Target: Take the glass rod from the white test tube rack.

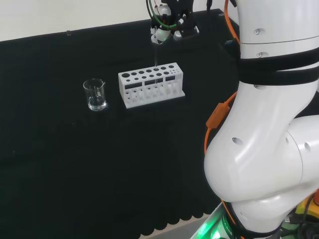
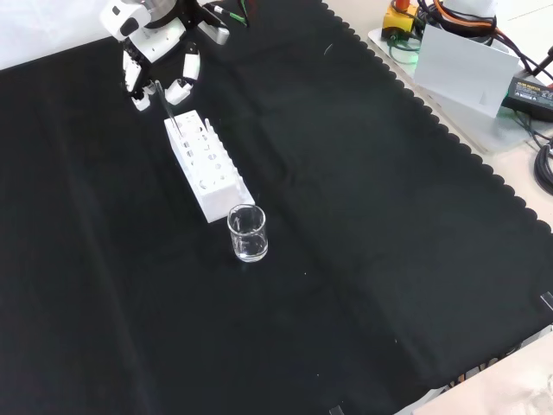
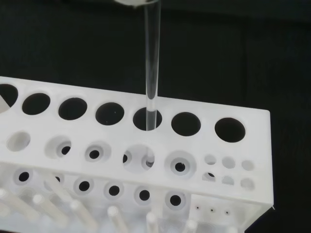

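Above the white test tube rack at upper centre of the head view, we see the hand pinching the glass rod, its lower end in a hole.

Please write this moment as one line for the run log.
phase: lifting out | hand: fingers pinch glass rod at its top | rod: upright, lower end still inside a hole of white test tube rack | beaker: beside rack, untouched

Lab bench, test tube rack, beaker

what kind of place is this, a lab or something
Probably a lab-style test bench: a white test tube rack with a glass rod standing in it, and a small glass beaker on black cloth.
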Available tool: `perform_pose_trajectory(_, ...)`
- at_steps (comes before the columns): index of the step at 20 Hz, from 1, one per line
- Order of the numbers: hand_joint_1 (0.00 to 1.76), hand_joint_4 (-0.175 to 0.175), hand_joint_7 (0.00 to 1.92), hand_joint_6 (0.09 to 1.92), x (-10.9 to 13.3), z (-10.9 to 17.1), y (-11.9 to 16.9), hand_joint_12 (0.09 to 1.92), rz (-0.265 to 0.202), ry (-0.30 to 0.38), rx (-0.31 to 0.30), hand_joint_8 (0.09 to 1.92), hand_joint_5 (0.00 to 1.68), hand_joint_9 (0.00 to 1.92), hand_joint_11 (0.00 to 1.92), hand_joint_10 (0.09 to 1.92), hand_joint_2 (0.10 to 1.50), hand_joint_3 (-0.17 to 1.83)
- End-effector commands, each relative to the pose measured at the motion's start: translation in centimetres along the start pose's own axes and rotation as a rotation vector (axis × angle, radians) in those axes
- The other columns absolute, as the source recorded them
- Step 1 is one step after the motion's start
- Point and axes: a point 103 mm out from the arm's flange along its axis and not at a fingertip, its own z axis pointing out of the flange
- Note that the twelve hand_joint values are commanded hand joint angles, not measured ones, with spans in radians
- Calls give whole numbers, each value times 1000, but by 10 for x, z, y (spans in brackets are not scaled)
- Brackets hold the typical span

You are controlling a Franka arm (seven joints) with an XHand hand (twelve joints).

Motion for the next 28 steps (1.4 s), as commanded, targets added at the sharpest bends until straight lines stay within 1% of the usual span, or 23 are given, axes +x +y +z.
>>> perform_pose_trajectory(1, 1019, -107, 822, 1149, 3, -1, 0, 1176, -2, -6, -20, 738, 799, 1107, 952, 584, 979, 421)
perform_pose_trajectory(2, 1044, -99, 867, 1192, 4, -1, 0, 1167, -3, -6, -23, 735, 819, 1133, 971, 569, 1043, 298)
perform_pose_trajectory(3, 1066, -110, 916, 1207, 5, -1, 0, 1151, -4, -6, -25, 740, 834, 1172, 1002, 555, 1082, 217)
perform_pose_trajectory(5, 1101, -150, 1013, 1201, 6, -1, 0, 1103, -6, -5, -36, 756, 856, 1258, 1086, 528, 1111, 144)
perform_pose_trajectory(7, 1120, -169, 1094, 1181, 7, -2, -1, 1027, -6, -6, -56, 776, 875, 1342, 1212, 508, 1107, 133)
perform_pose_trajectory(8, 1161, -123, 1101, 1159, 8, -2, -2, 987, -5, -8, -68, 828, 883, 1372, 1271, 499, 1083, 139)
perform_pose_trajectory(9, 1195, -84, 1103, 1157, 8, -2, -2, 942, -3, -12, -78, 882, 891, 1400, 1328, 491, 1016, 241)
perform_pose_trajectory(10, 1219, -68, 1112, 1171, 9, -3, -3, 896, -3, -14, -86, 929, 900, 1421, 1382, 490, 929, 393)
perform_pose_trajectory(11, 1235, -64, 1124, 1190, 10, -3, -3, 860, -2, -17, -96, 966, 908, 1437, 1423, 496, 852, 534)
perform_pose_trajectory(12, 1248, -75, 1140, 1213, 11, -5, -4, 828, -1, -21, -105, 997, 916, 1457, 1460, 508, 783, 661)
perform_pose_trajectory(14, 1272, -125, 1186, 1241, 13, -10, -7, 782, -1, -33, -117, 1028, 933, 1499, 1515, 536, 677, 848)
perform_pose_trajectory(15, 1281, -148, 1206, 1245, 14, -13, -9, 768, 0, -37, -121, 1035, 943, 1519, 1530, 548, 639, 911)
perform_pose_trajectory(16, 1286, -162, 1220, 1245, 16, -15, -10, 759, 2, -44, -119, 1044, 950, 1540, 1545, 560, 614, 952)
perform_pose_trajectory(18, 1292, -173, 1236, 1238, 18, -20, -14, 751, 2, -60, -118, 1059, 957, 1573, 1566, 577, 588, 995)
perform_pose_trajectory(20, 1202, -175, 1351, 1254, 22, -27, -20, 745, 1, -65, -125, 965, 981, 1608, 1588, 587, 649, 943)
perform_pose_trajectory(22, 1167, -175, 1428, 1244, 26, -35, -26, 736, -1, -80, -126, 890, 1004, 1643, 1607, 581, 664, 929)
perform_pose_trajectory(28, 1172, -175, 1540, 1146, 36, -56, -45, 739, -12, -126, -136, 776, 1086, 1747, 1662, 494, 605, 965)
